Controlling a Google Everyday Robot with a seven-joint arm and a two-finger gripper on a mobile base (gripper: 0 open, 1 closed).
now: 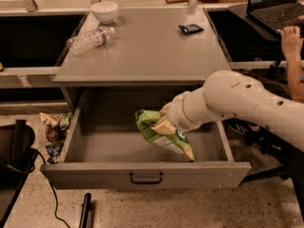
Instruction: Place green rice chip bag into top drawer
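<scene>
The green rice chip bag (154,129) is crinkly bright green with a pale lower corner. It hangs tilted inside the open top drawer (142,175), its lower end close to the drawer floor near the front right. My gripper (163,125) reaches in from the right on a white arm and is shut on the bag's upper middle. The drawer is pulled fully out, with a small dark handle on its front panel.
On the grey cabinet top (156,51) lie a plastic water bottle (89,40), a white bowl (104,11) and a small black packet (191,28). A person's hand (290,37) and laptop (275,4) are at the far right. Snack packets (53,132) lie on the floor left.
</scene>
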